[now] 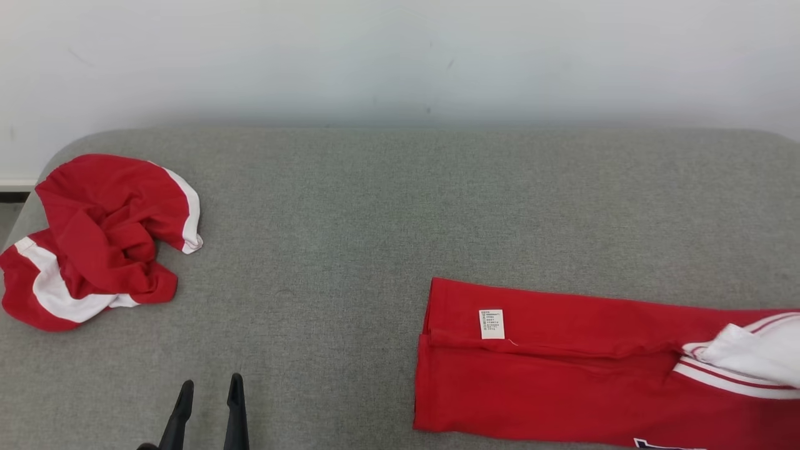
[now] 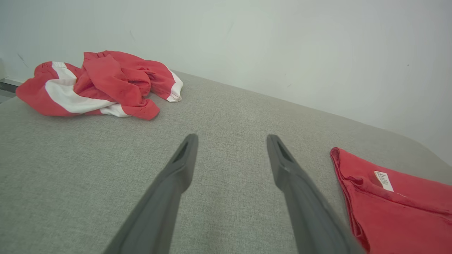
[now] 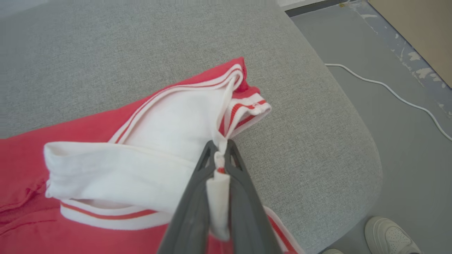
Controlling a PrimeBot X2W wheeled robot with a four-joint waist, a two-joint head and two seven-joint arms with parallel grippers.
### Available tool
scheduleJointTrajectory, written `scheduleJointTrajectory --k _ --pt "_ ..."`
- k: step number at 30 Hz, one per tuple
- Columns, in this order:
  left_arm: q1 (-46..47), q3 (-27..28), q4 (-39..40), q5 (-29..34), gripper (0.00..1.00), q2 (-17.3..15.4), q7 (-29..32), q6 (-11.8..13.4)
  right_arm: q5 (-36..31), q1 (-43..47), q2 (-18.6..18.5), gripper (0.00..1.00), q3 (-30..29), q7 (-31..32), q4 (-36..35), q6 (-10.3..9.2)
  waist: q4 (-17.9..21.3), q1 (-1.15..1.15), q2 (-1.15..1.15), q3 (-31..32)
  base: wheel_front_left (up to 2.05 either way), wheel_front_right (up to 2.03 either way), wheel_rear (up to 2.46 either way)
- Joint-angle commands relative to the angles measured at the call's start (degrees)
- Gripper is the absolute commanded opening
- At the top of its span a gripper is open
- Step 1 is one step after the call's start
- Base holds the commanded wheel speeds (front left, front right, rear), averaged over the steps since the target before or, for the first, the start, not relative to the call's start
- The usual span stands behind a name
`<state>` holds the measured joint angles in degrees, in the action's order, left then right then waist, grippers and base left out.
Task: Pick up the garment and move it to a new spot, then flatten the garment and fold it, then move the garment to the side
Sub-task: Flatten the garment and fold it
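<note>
Grey padded surface (image 1: 350,237) meets a white wall (image 1: 400,56). From the head, a red garment (image 1: 562,375) lies flat at the right and a crumpled red-and-white cloth (image 1: 94,244) sits far left. Left wrist: the left gripper (image 2: 232,138) has its fingers spread wide over the surface. Right wrist: the right gripper (image 3: 220,145) pinches the edge of the garment's white sleeve (image 3: 169,130).

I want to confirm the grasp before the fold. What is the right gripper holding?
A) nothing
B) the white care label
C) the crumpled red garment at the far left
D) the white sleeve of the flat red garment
D: the right wrist view shows the right gripper shut on the white sleeve of the flat red garment.
</note>
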<state>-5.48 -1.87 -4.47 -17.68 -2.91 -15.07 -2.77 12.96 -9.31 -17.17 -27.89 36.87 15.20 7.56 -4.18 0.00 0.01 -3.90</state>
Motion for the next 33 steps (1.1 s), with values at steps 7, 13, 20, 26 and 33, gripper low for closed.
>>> scheduleJointTrajectory --k 7,13,20,26,33 --pt "-1.1 0.0 -0.6 -0.5 1.00 0.0 -0.1 0.0 1.5 0.4 1.4 0.00 9.3 1.6 -7.8 -0.16 1.0 0.00 -0.01 1.7 0.00 0.00 0.00" --pt "-1.1 0.2 -0.9 -0.7 1.00 0.0 -0.1 -0.5 3.0 -2.2 1.9 0.00 21.7 4.1 -12.0 -0.15 0.9 0.00 -0.01 2.0 0.00 0.00 0.00" --pt "-0.8 0.2 -1.1 -1.3 1.00 0.0 -0.1 -1.0 5.7 -7.9 3.9 0.00 35.8 6.2 -9.9 -0.15 0.0 0.00 -0.01 1.7 0.00 0.00 0.00" --pt "0.0 -0.2 -1.3 -1.6 1.00 0.0 -0.1 -1.0 7.5 -12.1 7.1 0.00 43.0 4.5 -3.6 -0.15 -1.5 0.00 -0.01 1.1 0.00 0.00 0.00" --pt "0.7 -1.0 -1.6 -1.8 1.00 0.0 -0.1 -0.6 8.9 -16.8 10.5 0.00 48.9 1.1 6.2 -0.15 -3.6 0.00 -0.01 0.1 0.00 0.00 0.00"
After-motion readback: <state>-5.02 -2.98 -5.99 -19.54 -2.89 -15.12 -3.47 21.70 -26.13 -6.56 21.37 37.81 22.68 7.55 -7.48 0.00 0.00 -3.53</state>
